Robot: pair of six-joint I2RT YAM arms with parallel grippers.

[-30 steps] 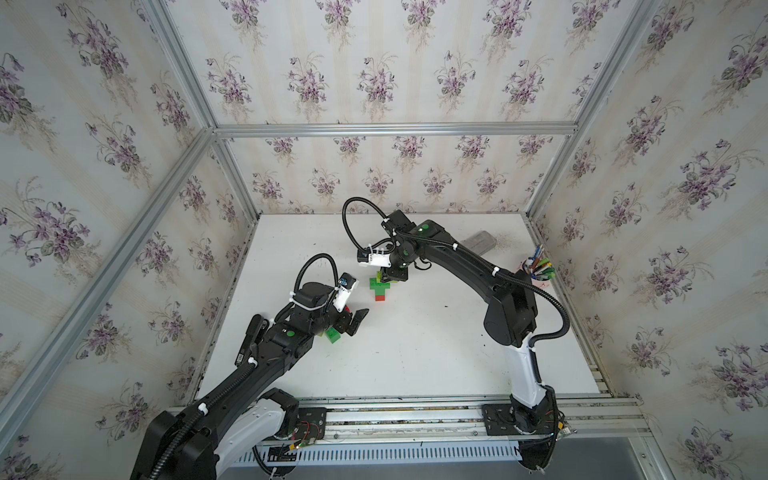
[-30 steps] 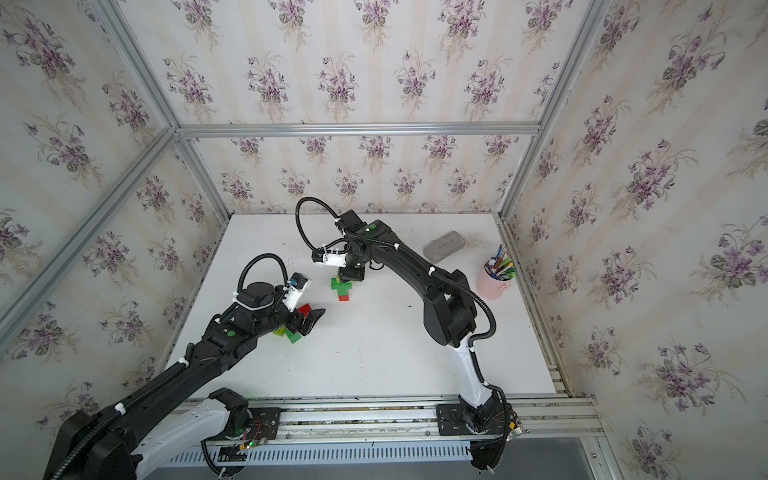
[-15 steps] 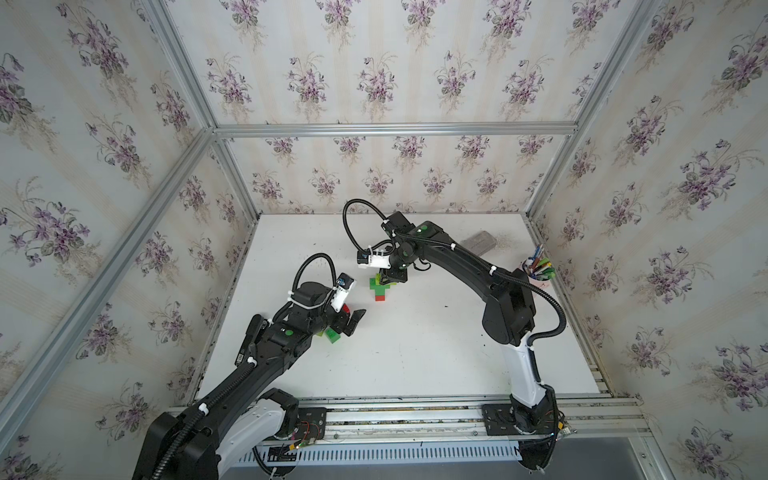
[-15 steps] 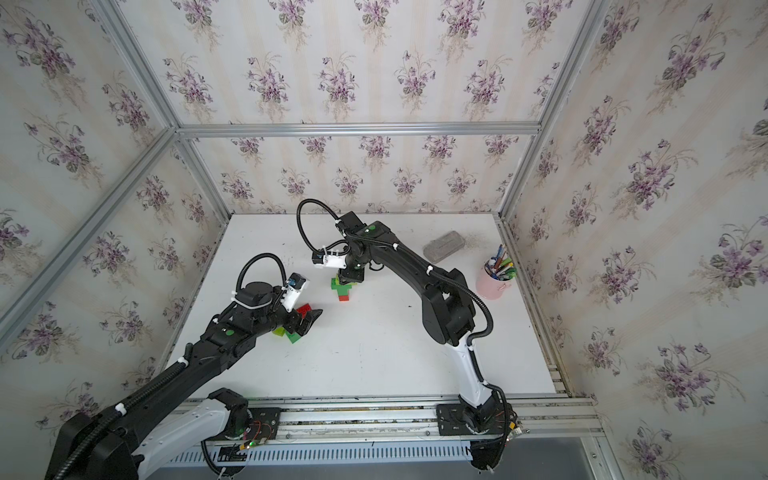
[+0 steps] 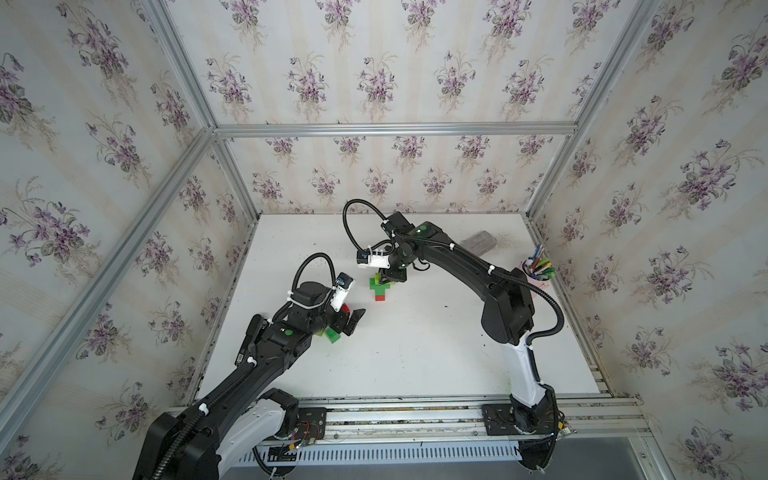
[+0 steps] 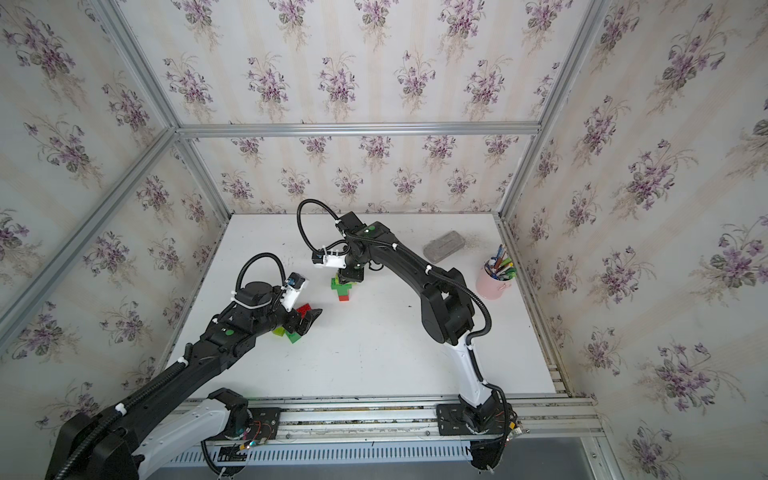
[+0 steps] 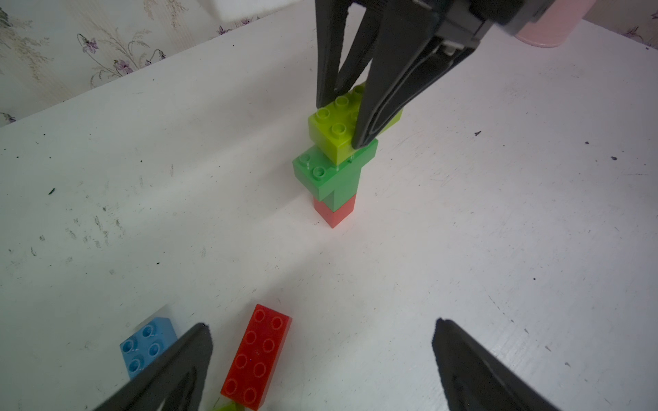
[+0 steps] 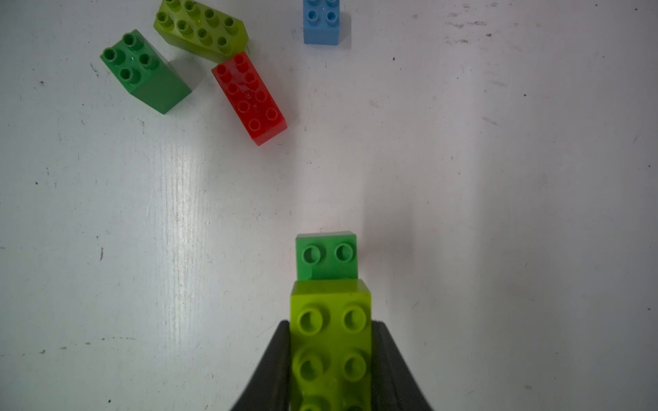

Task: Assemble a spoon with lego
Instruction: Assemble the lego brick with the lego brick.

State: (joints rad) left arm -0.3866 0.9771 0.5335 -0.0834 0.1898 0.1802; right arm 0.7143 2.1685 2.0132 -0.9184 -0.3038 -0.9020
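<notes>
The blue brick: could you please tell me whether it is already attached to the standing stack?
No, the blue brick sits alone on the white table, well apart from the stack.

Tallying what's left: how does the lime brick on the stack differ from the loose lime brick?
The stacked lime brick sits atop the green brick; the loose lime brick lies on the table. The right gripper's jaws clamp the stacked brick; no gripper holds the loose one. Both are lime, oblong, studs up.
</notes>
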